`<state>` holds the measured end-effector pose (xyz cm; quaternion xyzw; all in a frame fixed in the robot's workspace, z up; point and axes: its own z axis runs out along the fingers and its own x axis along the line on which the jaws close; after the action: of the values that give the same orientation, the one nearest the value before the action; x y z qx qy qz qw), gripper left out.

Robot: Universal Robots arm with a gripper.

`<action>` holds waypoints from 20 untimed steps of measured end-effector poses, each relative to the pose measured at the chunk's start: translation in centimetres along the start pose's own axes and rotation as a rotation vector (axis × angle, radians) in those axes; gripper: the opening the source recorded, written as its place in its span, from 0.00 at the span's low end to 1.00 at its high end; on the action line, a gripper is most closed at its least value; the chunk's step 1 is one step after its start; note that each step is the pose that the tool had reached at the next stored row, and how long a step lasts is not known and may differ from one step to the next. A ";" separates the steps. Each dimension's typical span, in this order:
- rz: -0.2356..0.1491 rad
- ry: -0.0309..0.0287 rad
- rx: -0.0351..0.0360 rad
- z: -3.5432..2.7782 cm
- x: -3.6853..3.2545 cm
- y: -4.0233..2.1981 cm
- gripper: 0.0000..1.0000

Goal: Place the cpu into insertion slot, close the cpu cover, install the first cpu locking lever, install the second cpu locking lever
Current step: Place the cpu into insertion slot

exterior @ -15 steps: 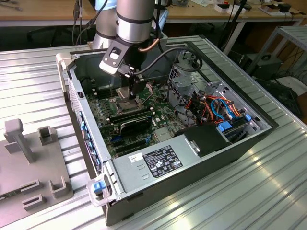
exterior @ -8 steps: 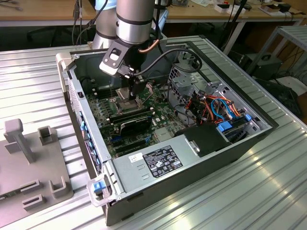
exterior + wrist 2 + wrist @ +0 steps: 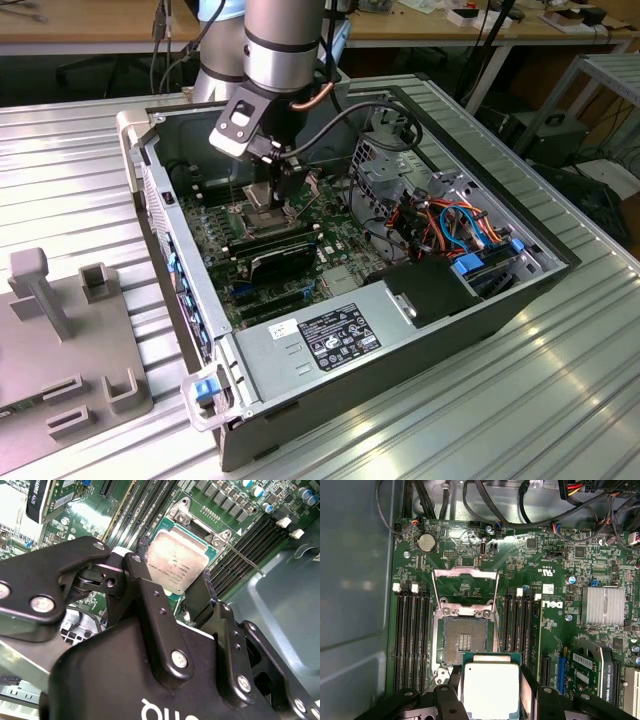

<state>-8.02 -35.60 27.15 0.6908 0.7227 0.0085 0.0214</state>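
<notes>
I get bright, even light in the exterior view, with a pale sheen along the ribbed bench (image 3: 560, 400) and shade deep inside the computer case (image 3: 155, 195). In the first wrist view the cpu (image 3: 490, 690) glares almost white, and a hotspot washes out part of the motherboard (image 3: 555, 575).

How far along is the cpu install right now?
Nothing is seated yet: the insertion slot is empty and the cpu cover stands open. In hand: the fingers clamp the cpu close to the slot. Left: seating the cpu, closing the cover and fastening both locking levers.
</notes>
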 end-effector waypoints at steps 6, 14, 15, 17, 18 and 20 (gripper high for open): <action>0.000 -0.0002 0.0000 0.04 -0.01 0.14 0.55; 0.000 -0.0002 0.0000 0.13 -0.01 0.26 0.55; 0.000 -0.0002 0.0000 0.21 -0.01 0.30 0.55; 0.000 -0.0002 0.0000 0.25 -0.01 0.30 0.55; 0.000 -0.0001 0.0000 0.26 -0.01 0.30 0.55; 0.000 -0.0001 0.0000 0.29 -0.01 0.30 0.55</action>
<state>-7.71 -35.60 26.87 0.6908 0.7227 0.0084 0.0215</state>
